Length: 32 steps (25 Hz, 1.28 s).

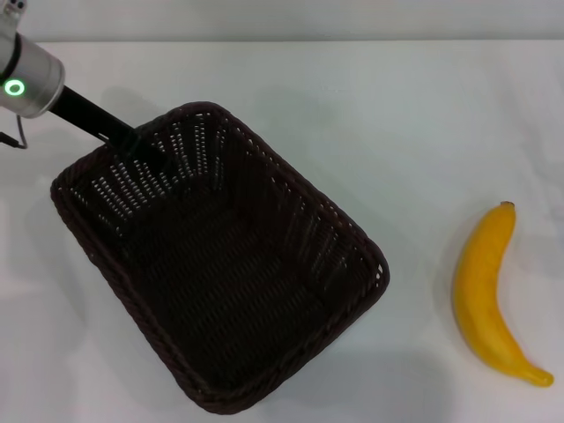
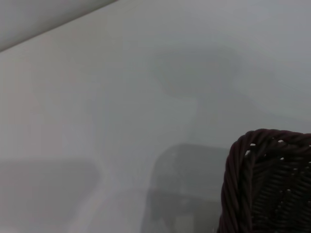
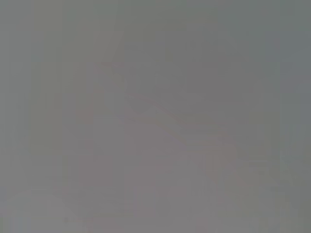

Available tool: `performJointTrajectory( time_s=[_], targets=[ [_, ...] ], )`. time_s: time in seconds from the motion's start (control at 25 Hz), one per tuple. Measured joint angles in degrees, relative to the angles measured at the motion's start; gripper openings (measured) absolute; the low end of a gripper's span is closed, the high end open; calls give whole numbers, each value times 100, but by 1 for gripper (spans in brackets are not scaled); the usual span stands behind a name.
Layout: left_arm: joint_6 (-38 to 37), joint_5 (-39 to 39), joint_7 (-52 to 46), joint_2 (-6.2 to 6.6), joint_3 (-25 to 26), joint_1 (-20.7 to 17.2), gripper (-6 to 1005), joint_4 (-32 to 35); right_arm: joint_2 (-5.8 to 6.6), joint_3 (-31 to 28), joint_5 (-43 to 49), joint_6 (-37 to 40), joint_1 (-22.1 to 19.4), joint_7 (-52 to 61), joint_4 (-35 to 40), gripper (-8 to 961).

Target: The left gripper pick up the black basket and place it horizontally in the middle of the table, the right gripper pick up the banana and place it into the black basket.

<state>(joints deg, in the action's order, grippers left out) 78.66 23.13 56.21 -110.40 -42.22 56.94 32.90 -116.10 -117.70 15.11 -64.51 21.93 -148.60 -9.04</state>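
My left gripper at far rim of black basket, fingers hidden, grip unclear. Basket sits diagonal on surface, needs squaring. Banana well apart, right side. Right gripper unseen.

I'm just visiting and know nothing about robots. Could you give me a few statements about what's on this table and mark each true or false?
1. The banana lies inside the black basket. False: it lies on the table, apart from the basket, on the robot's right.
2. The left claw is at the basket's far rim. True.
3. The basket holds nothing. True.
4. The right claw is touching the banana. False: no right claw is in view.
5. The basket sits square to the table edge. False: it sits diagonally.
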Motion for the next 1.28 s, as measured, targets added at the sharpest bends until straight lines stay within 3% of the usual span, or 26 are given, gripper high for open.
performJointTrajectory(
  time_s=[0.2,0.44,0.56,0.96,1.28],
  targets=[
    [-117,72,-156,37,51,-1,789,-3,0,8,0,0,-10,-1,-1,860],
    [-144,82,-144,45,24,-35,563,-32,4,-21,1,0,-22,-3,1,860],
    [-154,92,-141,21,23,-37,326,-33,5,-28,1,0,-22,-3,3,860],
    [154,537,-136,162,55,-104,208,7,13,-31,1,0,-24,-3,8,860],
    [577,2007,-155,514,70,-510,190,132,18,-34,1,0,4,-3,8,860]
  ],
)
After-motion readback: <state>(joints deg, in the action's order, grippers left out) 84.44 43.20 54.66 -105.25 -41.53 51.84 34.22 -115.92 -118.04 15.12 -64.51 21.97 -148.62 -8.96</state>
